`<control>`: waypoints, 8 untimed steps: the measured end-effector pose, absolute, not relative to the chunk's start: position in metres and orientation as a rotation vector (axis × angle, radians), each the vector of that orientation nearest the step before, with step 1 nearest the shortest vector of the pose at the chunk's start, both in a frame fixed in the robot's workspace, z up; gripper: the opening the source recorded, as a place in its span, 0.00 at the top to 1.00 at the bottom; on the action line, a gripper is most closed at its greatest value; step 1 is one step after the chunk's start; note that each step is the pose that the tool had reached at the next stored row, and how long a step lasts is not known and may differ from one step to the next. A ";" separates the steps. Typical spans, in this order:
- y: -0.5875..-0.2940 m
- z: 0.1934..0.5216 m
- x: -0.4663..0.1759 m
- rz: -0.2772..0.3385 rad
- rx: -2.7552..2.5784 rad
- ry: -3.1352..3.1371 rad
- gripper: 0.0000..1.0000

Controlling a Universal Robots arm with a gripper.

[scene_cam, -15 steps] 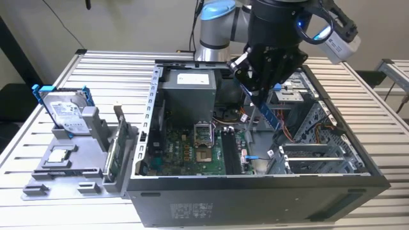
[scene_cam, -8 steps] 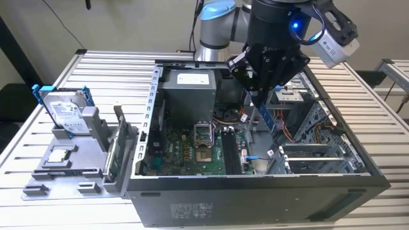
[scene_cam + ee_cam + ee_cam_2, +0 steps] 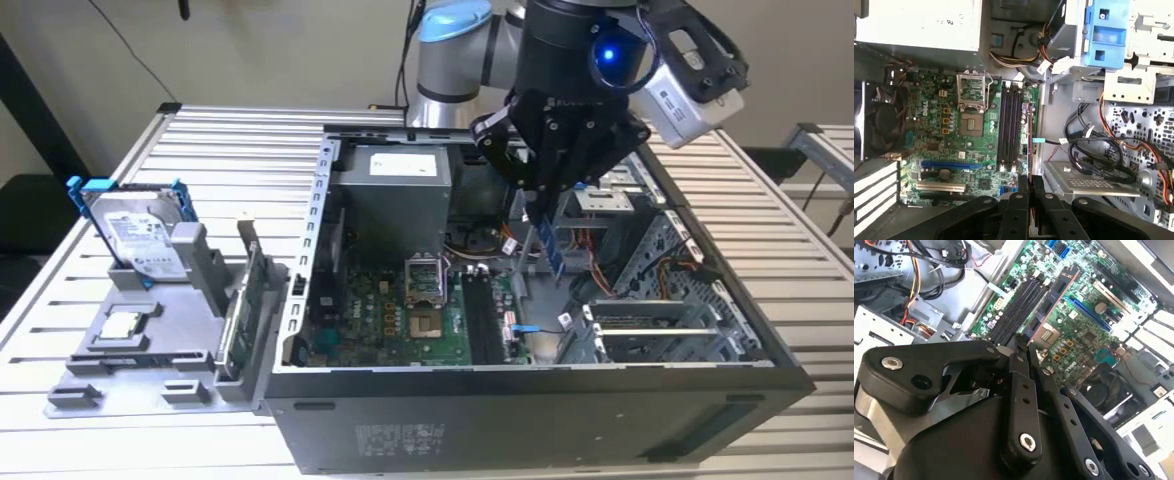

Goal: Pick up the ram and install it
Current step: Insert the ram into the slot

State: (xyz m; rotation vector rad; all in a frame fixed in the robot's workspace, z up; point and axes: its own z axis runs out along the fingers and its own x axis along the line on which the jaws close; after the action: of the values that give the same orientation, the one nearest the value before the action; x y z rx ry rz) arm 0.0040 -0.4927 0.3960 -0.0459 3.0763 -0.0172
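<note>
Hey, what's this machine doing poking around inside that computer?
A robot arm is reaching into an open computer case lying on a slatted table. Its gripper is shut on the ram, a thin stick seen edge-on in the first wrist view. The stick hangs over the motherboard, lined up alongside the black memory slots, and does not look seated in one yet. A hard drive stands in a holder outside the case, on the exterior view's left.

The thin, flat ram hangs with one end clamped between the jaws.
</note>
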 end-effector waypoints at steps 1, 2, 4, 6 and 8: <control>-0.493 0.396 0.004 -0.018 -0.022 3.077 0.85; -0.493 0.396 0.004 -0.019 0.001 3.077 0.85; -0.493 0.396 0.004 -0.020 0.045 3.078 0.85; -0.493 0.395 0.004 -0.022 0.090 3.078 0.85; -0.493 0.395 0.004 -0.023 0.131 3.077 0.85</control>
State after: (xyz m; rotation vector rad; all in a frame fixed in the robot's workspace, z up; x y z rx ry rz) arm 0.0040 -0.4927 0.3952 0.1313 3.0772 -0.0230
